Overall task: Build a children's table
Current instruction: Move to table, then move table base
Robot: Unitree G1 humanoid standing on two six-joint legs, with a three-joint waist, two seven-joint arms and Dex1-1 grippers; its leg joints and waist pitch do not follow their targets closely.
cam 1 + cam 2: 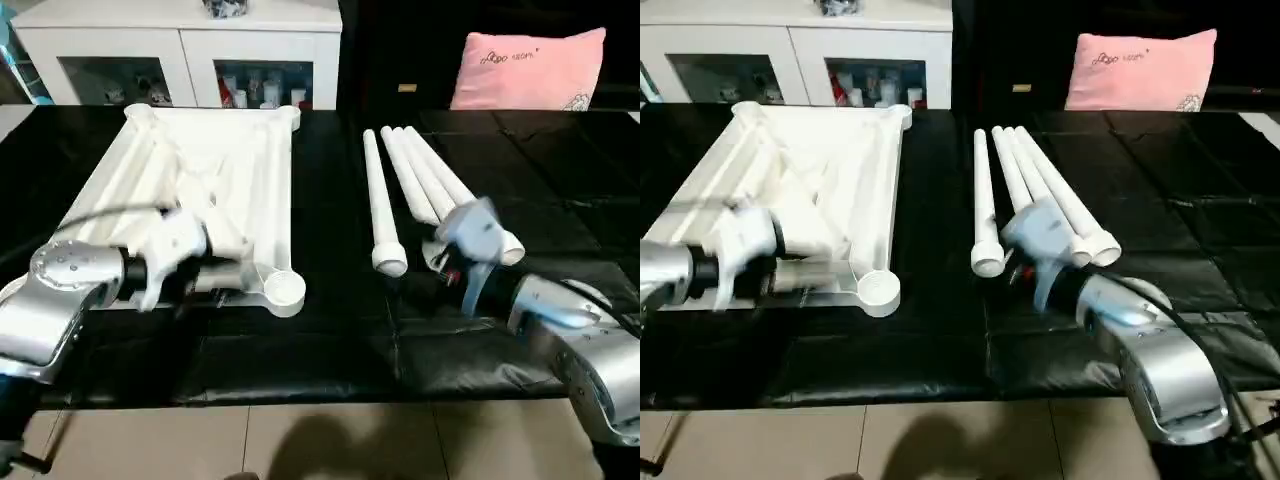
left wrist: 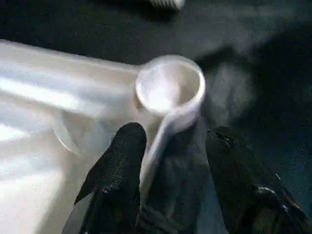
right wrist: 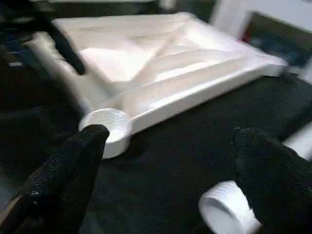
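Four legs (image 1: 420,190): lay side by side on the black table cover (image 1: 330,340), to the right of the tabletop, threaded ends toward the robot.
Tabletop (image 1: 215,170): lay upside down on the left of the cover, ribbed underside up, a round socket at each visible corner.
Near socket (image 2: 169,87): sat at the tabletop corner closest to the legs.
Left gripper (image 2: 170,146): released; its two black fingers stood apart on either side of the tabletop edge, just behind the near socket.
Right gripper (image 3: 170,141): released; fingers spread wide, empty, above the cover by the near ends of the legs.
Cabinet (image 1: 180,50): stood beyond the tabletop.
Pink pillow (image 1: 530,68): lay beyond the legs.
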